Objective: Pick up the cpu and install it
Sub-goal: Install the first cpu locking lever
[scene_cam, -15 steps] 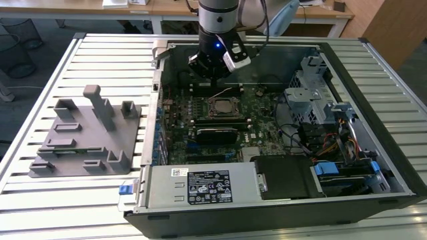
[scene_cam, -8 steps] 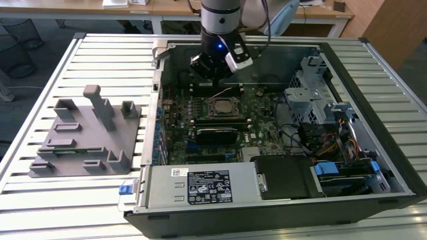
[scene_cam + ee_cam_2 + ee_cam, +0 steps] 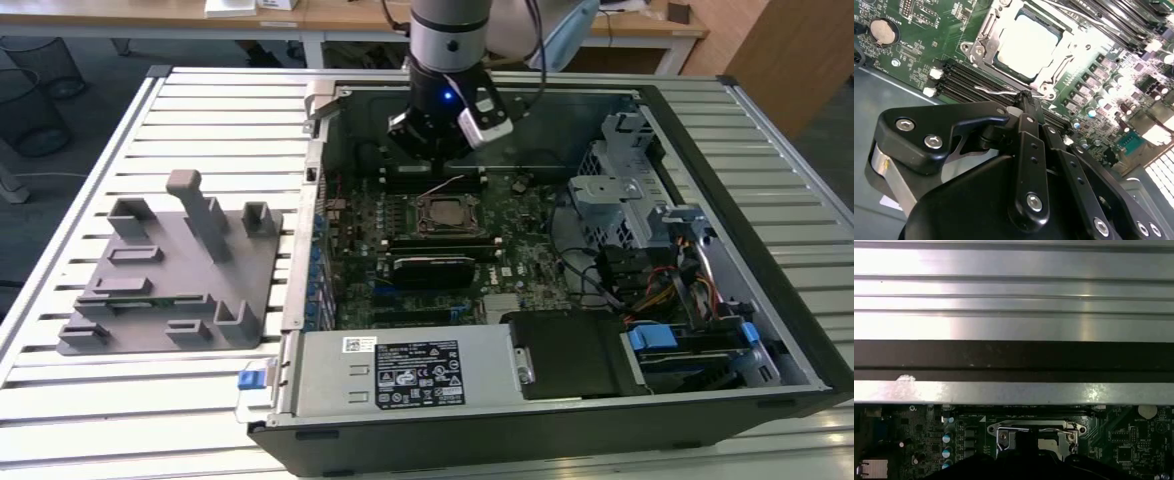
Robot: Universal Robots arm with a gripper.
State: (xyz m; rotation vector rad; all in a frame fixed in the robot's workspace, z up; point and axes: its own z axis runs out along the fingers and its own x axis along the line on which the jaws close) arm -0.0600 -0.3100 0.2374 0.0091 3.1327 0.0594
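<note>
Slatted metal table [image 3: 174, 400] carries an open computer case [image 3: 747, 250]. Inside it, the cpu [image 3: 1026, 42] sits in its socket; thin, rigid, fragile, best held by edges. Gripper [image 3: 1026, 102] hovers just beside, closed, empty

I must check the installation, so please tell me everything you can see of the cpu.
The cpu is a small flat square chip with a pale, shiny metal top. It lies flat in the metal-framed socket on the green motherboard, inside the open computer case. The tool hangs just beside the socket, not touching the chip.
</note>
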